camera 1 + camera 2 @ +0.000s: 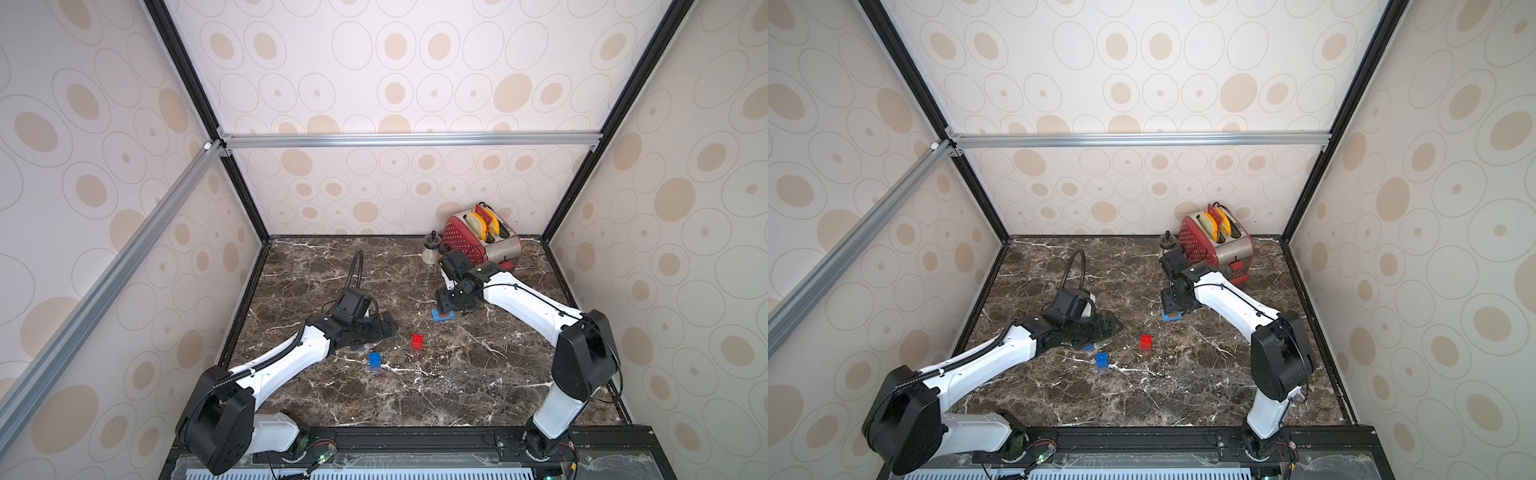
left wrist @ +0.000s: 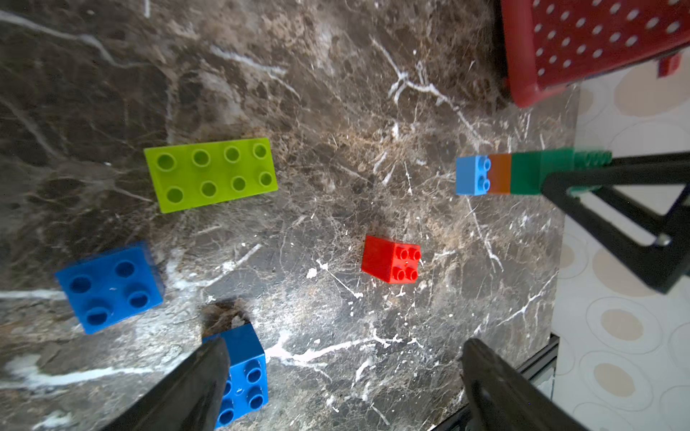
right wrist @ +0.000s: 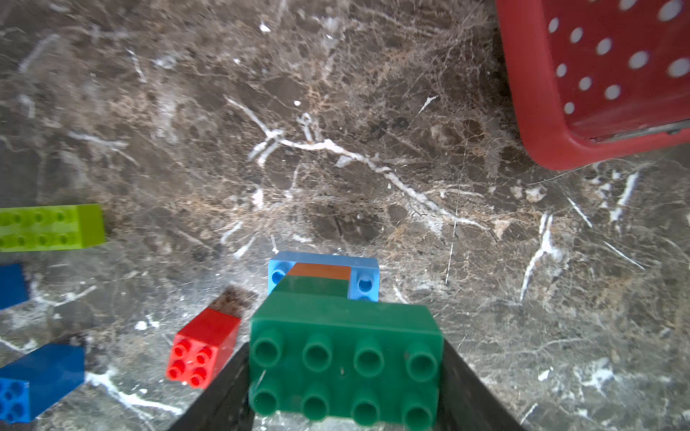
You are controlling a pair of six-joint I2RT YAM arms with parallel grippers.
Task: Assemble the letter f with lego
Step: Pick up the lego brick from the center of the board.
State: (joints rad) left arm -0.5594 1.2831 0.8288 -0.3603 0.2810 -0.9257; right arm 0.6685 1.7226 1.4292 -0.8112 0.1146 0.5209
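Atop stack (image 2: 499, 174), right end effector (image 3: 345, 345) tight on green brick (image 3: 343, 377); left end effector (image 2: 345, 343) spread.

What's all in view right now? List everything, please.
stack: one, light blue, orange, dark green, right of centre
red brick: one, red, centre
lime brick: one, lime, left of centre
blue bricks: two, blue, left of centre, nearer front
toaster: one, red and silver, back right
jar: one, pale, beside toaster
table: one, dark marble
left fingers: two, black, open, by a blue brick
right fingers: two, black, shut on stack
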